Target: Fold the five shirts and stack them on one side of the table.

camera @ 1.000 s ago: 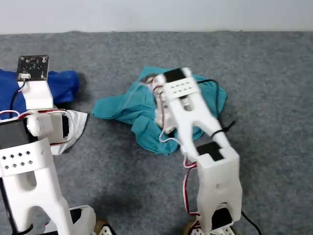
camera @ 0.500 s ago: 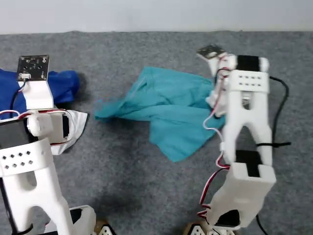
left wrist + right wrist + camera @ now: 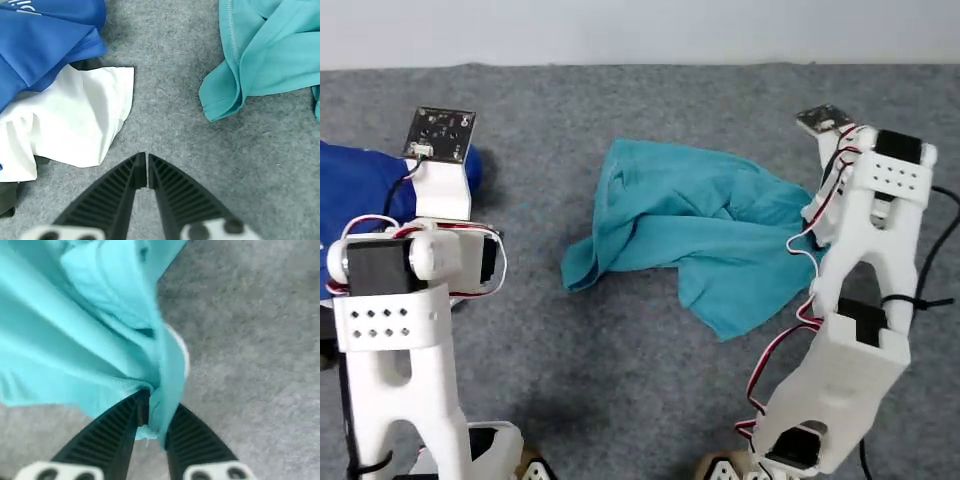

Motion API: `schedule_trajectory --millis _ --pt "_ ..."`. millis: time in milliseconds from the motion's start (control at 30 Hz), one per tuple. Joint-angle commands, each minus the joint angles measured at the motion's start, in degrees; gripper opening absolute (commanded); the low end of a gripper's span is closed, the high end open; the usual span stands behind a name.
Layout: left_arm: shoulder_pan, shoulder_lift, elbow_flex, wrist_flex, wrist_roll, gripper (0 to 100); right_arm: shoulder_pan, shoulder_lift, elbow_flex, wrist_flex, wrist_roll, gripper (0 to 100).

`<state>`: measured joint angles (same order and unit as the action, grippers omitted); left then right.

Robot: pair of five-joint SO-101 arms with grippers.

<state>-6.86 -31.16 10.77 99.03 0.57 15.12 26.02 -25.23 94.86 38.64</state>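
The right gripper (image 3: 156, 412) is clamped on a bunched edge of the teal shirt (image 3: 75, 340), the cloth pinched between its black ribbed fingers (image 3: 115, 427) and spilling out past the tips. The right arm (image 3: 865, 260) rises from the near right edge of the grey table (image 3: 620, 400) and stretches away from its base, its wrist bent down over the shirt's right end.

From that grip the teal shirt (image 3: 700, 230) spreads crumpled over the middle of the table, its long axis running across from the right arm toward the left. One flap hangs toward the near edge, and a folded corner points at the left arm (image 3: 410, 290).

The left gripper (image 3: 147, 167) is closed with its tips together and holds nothing, above bare table between the teal corner (image 3: 220, 102) and a white shirt (image 3: 75, 120). The white shirt lies partly under a blue shirt (image 3: 40, 40) at the table's left side, well apart from the teal one
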Motion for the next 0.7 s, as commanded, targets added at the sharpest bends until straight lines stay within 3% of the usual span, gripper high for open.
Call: schedule_trajectory --millis 0,100,300,533,667 --pt "0.35 -1.58 -0.31 0.09 -0.7 1 -1.27 -5.23 -2.73 5.23 0.44 20.3" --pt "0.35 -1.32 -0.31 0.09 -0.7 1 -1.54 -9.19 -2.73 7.69 0.35 27.5" --pt "0.35 -1.32 -0.31 0.09 -0.7 1 -1.19 -17.89 -1.67 8.04 0.35 27.0" --pt "0.26 -1.41 -0.31 0.09 -0.7 1 -6.64 -28.09 14.59 8.04 0.35 3.5" --pt "0.09 -1.67 -0.57 0.09 -0.7 1 -11.56 -32.04 28.75 7.78 0.26 9.6"
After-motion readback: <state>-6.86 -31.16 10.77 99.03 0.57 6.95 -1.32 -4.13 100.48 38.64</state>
